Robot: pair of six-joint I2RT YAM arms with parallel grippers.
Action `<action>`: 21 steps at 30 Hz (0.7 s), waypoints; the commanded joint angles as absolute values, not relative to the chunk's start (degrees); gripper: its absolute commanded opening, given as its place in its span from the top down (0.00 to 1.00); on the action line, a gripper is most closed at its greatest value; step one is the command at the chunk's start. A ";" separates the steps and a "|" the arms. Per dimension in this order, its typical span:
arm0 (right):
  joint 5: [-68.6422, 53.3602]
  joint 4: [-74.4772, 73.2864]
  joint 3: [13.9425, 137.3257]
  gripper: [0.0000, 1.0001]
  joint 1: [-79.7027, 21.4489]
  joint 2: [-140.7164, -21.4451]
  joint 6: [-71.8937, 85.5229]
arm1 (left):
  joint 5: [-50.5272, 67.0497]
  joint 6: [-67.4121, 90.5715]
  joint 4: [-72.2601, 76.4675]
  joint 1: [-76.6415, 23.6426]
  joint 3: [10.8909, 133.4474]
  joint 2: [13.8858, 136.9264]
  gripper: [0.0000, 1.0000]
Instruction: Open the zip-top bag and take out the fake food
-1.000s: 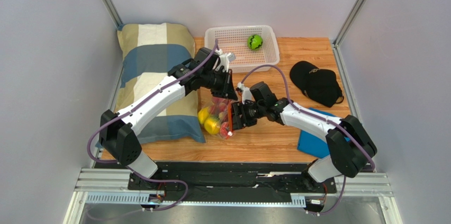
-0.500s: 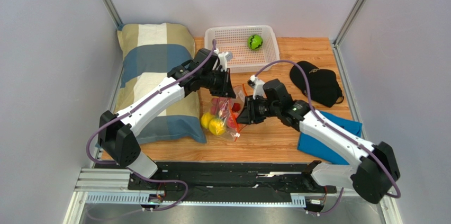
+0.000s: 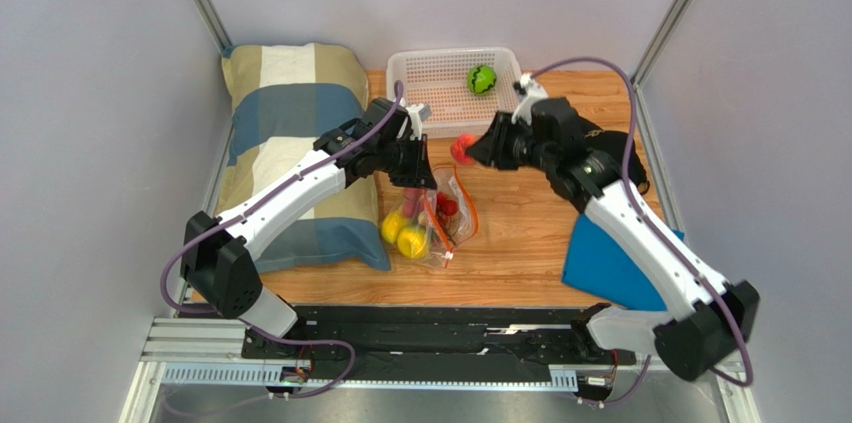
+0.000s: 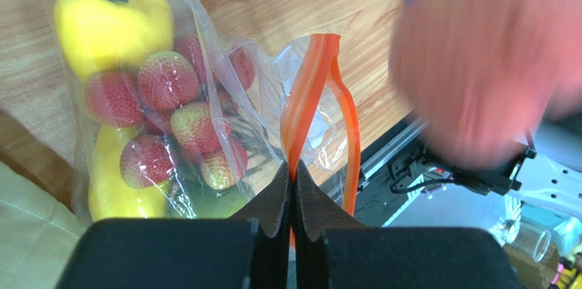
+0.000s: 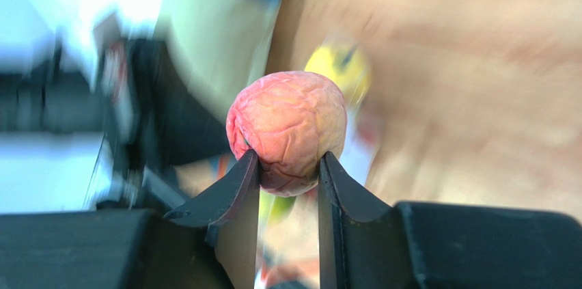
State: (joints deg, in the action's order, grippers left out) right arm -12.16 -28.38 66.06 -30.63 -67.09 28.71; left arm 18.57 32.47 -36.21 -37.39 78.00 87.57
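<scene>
The clear zip-top bag (image 3: 430,223) lies on the wooden table with its orange zip strip (image 4: 321,91) parted. It holds yellow peppers (image 4: 113,16) and several red berries (image 4: 167,80). My left gripper (image 4: 294,166) is shut on the zip strip and holds the bag's mouth up. It shows in the top view (image 3: 418,175). My right gripper (image 5: 287,166) is shut on an orange-pink peach (image 5: 287,128) and holds it in the air near the white basket's front edge (image 3: 466,150). A green ball-like fruit (image 3: 481,79) lies in the basket (image 3: 430,68).
A plaid pillow (image 3: 290,133) lies left of the bag. A black cap (image 3: 600,153) lies at the right. A blue cloth (image 3: 610,263) lies under the right arm. The metal rail runs along the near edge.
My right gripper has lifted away from the bag with the peach and moved up and back toward the basket. The left gripper stays on the zip strip.
</scene>
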 commanded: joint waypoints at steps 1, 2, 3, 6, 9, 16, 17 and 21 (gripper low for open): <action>-0.98 -22.43 79.06 0.95 -25.50 -81.59 26.73 | 20.04 31.38 -35.07 -37.18 78.49 85.87 1.00; -0.18 -21.98 81.02 0.94 -24.88 -84.35 24.63 | 20.74 31.29 -34.89 -37.18 78.31 85.96 1.00; 1.83 -21.54 83.04 0.93 -23.48 -87.68 24.09 | 21.09 31.03 -34.72 -37.09 78.40 86.04 1.00; 2.98 -21.09 91.91 0.91 -20.93 -99.38 21.81 | 21.97 29.89 -34.72 -37.18 79.36 86.48 1.00; 3.95 -22.67 100.26 0.88 -19.34 -109.66 19.35 | 22.50 29.10 -34.98 -37.09 80.94 87.36 1.00; 5.62 -33.39 116.10 0.40 -18.72 -123.48 14.86 | 24.69 29.62 -34.19 -37.18 82.27 88.33 1.00; 5.62 -33.75 116.28 0.34 -18.72 -123.57 14.59 | 24.70 29.71 -34.19 -37.18 82.18 88.50 1.00; 6.15 -39.36 118.12 0.18 -18.72 -120.69 14.15 | 24.61 29.62 -34.36 -37.09 82.62 88.94 1.00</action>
State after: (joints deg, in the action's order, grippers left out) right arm 4.40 -34.41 113.03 -18.37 -125.45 16.29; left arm 23.46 30.52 -35.73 -37.36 80.03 88.64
